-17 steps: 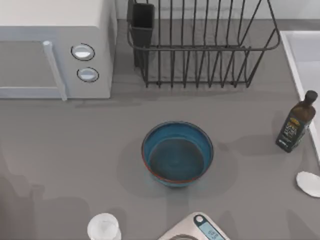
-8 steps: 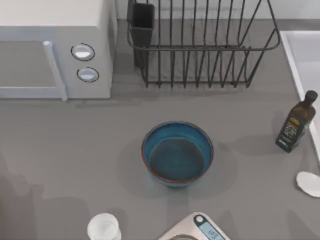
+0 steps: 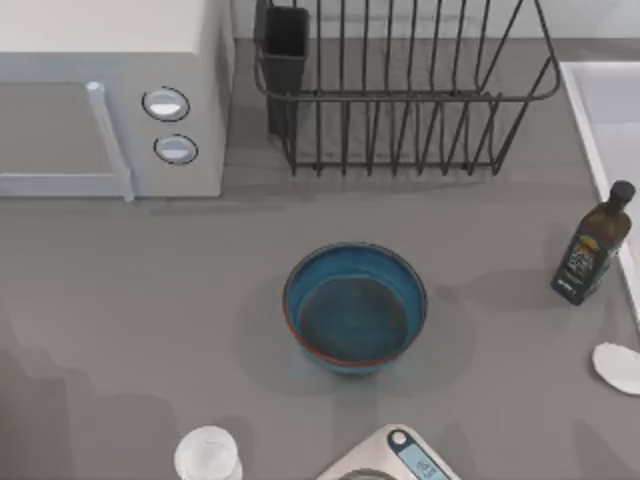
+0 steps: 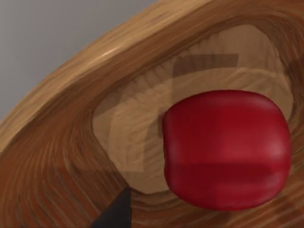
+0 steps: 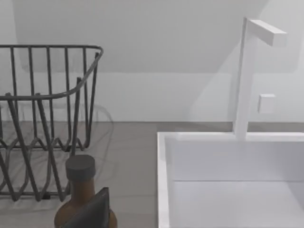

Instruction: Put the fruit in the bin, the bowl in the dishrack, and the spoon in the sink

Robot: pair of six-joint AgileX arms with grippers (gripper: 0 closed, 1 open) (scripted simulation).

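The blue bowl (image 3: 355, 307) sits in the middle of the grey table (image 3: 150, 300), and everything else can be placed from it. Far to the left of the bowl and further back stands a white microwave (image 3: 110, 95) with two round knobs. A clear glass (image 3: 208, 455) stands to the front left of the bowl. Straight behind the bowl, well apart from it, is the dark wire dishrack (image 3: 400, 90), with its black cup at the left corner. Just in front of the bowl is a kitchen scale (image 3: 395, 458). To the right of the bowl stands a dark oil bottle (image 3: 593, 243), and right beside that is the white sink (image 3: 590, 120). The spoon's pale end (image 3: 617, 366) lies to the front right of the bowl.

The left wrist view looks down into a wooden bin (image 4: 71, 104) with the red fruit (image 4: 227, 148) lying inside it. One dark fingertip (image 4: 116, 213) of the left claw shows near the fruit, not touching it. I cannot tell how wide that claw is open.

The right wrist view looks past the bottle at the sink and its tap (image 5: 247, 76). I cannot tell about that claw either.
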